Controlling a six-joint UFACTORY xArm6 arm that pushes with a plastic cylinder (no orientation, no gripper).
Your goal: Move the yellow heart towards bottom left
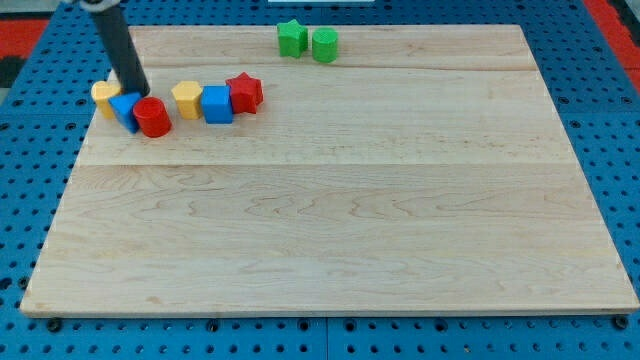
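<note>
A yellow block (103, 96), which looks like the heart, sits at the board's upper left, near the left edge. A small blue block (125, 108) touches it on the right, and a red cylinder (152, 117) sits next to that. My dark rod comes down from the view's top left. My tip (138, 93) rests just right of the yellow heart, right behind the blue block and the red cylinder. A second yellow block (187, 99), roughly hexagonal, lies further right.
A blue cube (217, 104) and a red star (244, 93) continue the row to the right of the second yellow block. A green star (292, 38) and a green cylinder (324, 45) sit at the board's top edge. The wooden board (330, 220) lies on a blue pegboard.
</note>
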